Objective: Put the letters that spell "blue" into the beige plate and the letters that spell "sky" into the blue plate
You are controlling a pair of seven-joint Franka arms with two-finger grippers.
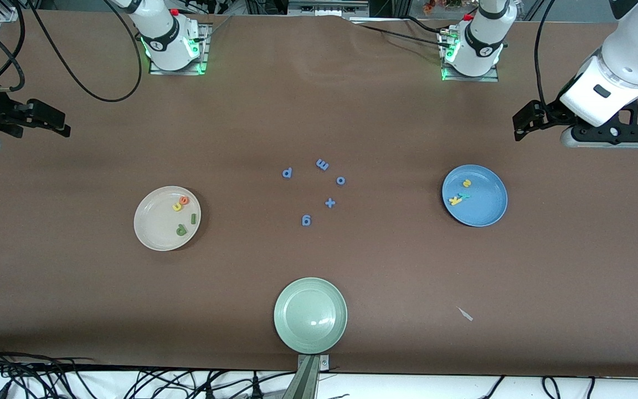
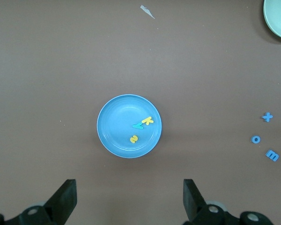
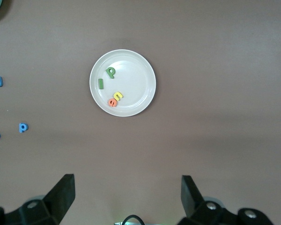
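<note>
The sorting looks finished. The orange e point(image 1: 184, 200), yellow u point(image 1: 176, 206), dark green l point(image 1: 193, 218) and green b point(image 1: 181, 229) all lie in the beige plate point(image 1: 150, 221) toward the right arm's end of the tabletop point(image 1: 385, 288). The yellow s point(image 1: 467, 183), teal y point(image 1: 466, 195) and yellow k point(image 1: 455, 200) lie in the blue plate point(image 1: 488, 213) toward the left arm's end. The blue letters point(image 1: 314, 191) sit between the plates, untouched.

Both arms wait high. The left gripper point(image 2: 129, 199) hangs beside the blue plate, the right gripper point(image 3: 128, 197) beside the beige plate, fingers released and empty. I judge the best move now is none: stay clear of both plates.
</note>
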